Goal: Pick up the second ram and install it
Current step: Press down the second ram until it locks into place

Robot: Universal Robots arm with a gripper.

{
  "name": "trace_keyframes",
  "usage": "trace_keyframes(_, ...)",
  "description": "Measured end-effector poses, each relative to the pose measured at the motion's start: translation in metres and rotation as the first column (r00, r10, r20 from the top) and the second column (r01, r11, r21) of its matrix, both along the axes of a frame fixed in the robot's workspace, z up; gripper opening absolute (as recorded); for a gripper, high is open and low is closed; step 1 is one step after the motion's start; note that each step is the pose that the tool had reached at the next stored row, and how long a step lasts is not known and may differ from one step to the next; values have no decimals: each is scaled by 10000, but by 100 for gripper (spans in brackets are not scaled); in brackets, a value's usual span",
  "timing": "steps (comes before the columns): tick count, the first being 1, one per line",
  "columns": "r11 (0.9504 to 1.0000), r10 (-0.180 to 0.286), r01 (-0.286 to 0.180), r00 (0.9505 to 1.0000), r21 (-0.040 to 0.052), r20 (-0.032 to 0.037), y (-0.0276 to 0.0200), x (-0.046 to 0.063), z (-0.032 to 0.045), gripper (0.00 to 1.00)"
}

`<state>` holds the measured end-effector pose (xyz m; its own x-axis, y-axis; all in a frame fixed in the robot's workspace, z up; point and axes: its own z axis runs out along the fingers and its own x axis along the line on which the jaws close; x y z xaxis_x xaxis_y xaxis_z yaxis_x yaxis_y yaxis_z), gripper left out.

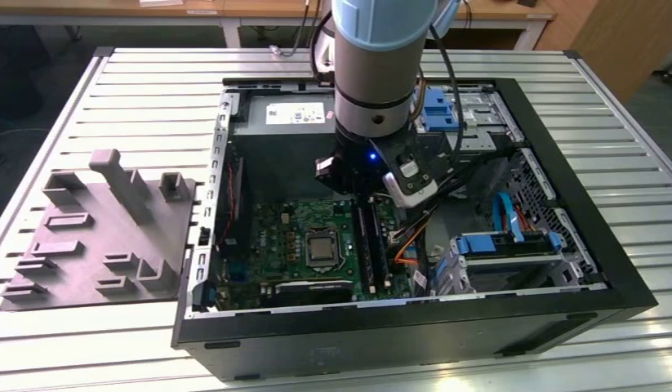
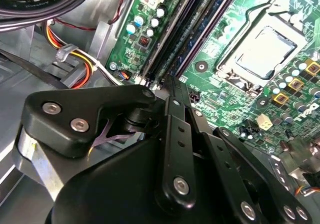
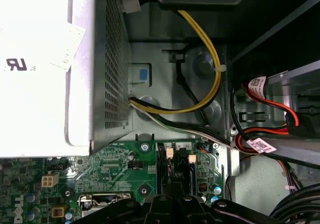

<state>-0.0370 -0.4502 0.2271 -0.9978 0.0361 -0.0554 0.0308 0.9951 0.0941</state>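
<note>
Inside the open computer case (image 1: 597,269), on the green motherboard (image 2: 225,91), the second ram (image 2: 192,33) stood on edge in one of the long black slots (image 1: 365,237) beside the square silver processor socket (image 2: 262,51). From my console it read as a thin bluish strip running straight away from the fingertips. In the second wrist view the gripper (image 2: 169,83) had its fingers (image 2: 172,119) pressed together, nothing wedged between them that I could see, with the tips at the near end of the stick. I could not tell whether they were touching its top edge or sitting just above it. In the first wrist view the gripper (image 3: 170,204) sat at the slot ends, where small white latches (image 3: 169,154) showed, with the grey power-supply box (image 3: 35,58) and a loop of yellow cable (image 3: 216,78) beyond. In the exterior view the arm (image 1: 374,73) came down into the case with the gripper (image 1: 363,196) over the far end of the slots. A grey moulded fixture (image 1: 96,237) lay on the slatted table (image 1: 150,90), well apart, toward the exterior view's left.
</note>
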Motion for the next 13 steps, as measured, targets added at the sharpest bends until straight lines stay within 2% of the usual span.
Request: trace_keyframes(13, 10000, 0, 0, 10000, -23, 0, 1, 0, -51, 10)
